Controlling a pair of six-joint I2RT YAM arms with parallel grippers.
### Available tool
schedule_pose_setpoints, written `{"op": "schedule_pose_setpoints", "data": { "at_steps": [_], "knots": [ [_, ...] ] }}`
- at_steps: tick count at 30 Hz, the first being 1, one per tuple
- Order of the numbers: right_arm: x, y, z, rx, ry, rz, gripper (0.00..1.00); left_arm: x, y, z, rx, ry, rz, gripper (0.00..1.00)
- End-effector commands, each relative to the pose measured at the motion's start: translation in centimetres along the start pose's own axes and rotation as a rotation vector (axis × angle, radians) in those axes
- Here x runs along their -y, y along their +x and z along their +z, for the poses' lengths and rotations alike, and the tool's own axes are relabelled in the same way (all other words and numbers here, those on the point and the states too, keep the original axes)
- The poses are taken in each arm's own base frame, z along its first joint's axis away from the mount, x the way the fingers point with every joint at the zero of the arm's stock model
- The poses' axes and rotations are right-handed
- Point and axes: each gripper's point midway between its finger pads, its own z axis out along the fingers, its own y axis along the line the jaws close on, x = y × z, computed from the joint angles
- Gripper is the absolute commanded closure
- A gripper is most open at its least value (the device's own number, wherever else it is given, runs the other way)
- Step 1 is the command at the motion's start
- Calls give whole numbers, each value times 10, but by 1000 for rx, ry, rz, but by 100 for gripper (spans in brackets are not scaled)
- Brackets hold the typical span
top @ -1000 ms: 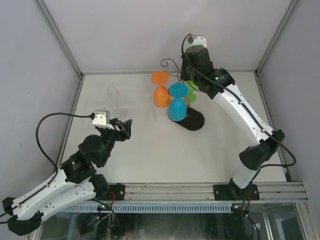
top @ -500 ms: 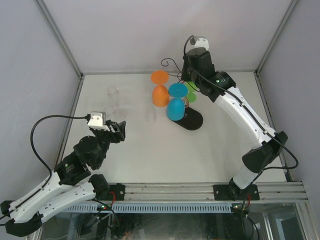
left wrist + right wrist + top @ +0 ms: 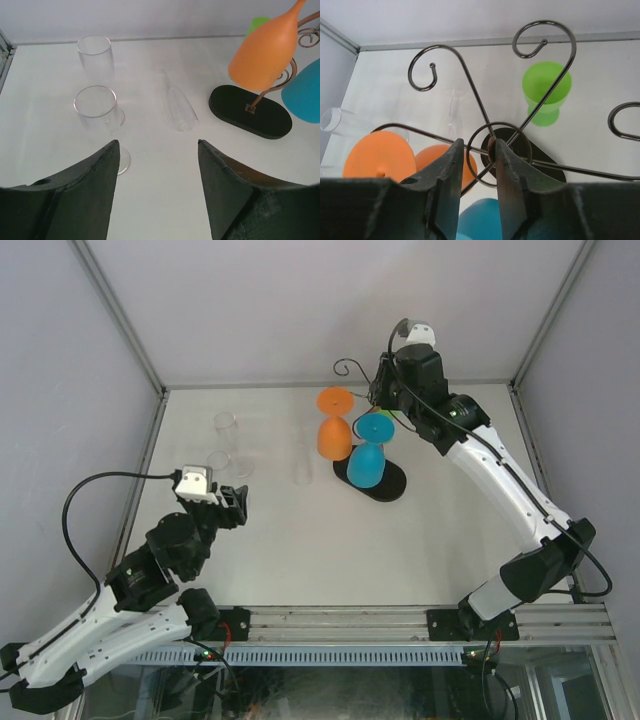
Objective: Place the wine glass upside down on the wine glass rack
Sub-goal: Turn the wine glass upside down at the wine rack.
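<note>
The wine glass rack (image 3: 393,486), a thin dark wire stand with curled scroll arms on a black oval base, stands right of centre toward the far edge of your white desk (image 3: 300,550). An orange glass (image 3: 334,437) and a blue glass (image 3: 367,464) hang bowl-down from its arms, feet uppermost. Directly over its crown sit the jaws of your right arm (image 3: 480,455), parted by a narrow gap, with the stem's tip and its wire ring showing between them; whether they touch the wire cannot be told. The right wrist camera alone shows plainly a green glass (image 3: 546,90) beyond the scrolls. The left wrist camera gives what the overhead view only hints at: the jaws of your left arm (image 3: 150,575) stand wide apart and empty. They face a clear wine glass (image 3: 98,107) upright on the desk, with another clear wine glass behind it and a narrow ribbed clear glass (image 3: 178,107) between these and the rack. Pale grey walls and metal frame posts enclose the desk.
</note>
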Motion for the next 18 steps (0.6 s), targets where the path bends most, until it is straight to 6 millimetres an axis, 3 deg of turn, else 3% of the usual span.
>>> {"op": "schedule_pose_setpoints", "data": {
  "at_steps": [1, 6, 13, 18],
  "knots": [
    [-8, -27, -22, 84, -72, 44, 67, -3, -24, -7, 50, 5, -17, 32],
    [-4, -37, -38, 112, -82, 40, 50, -5, -21, -7, 42, -2, -6, 31],
    [5, -64, -76, 190, -135, 31, 43, -8, -16, -8, 30, -9, 5, 31],
    [57, -80, -100, 279, -44, 71, 39, -8, -13, -6, 16, -18, 26, 30]
  ]
}}
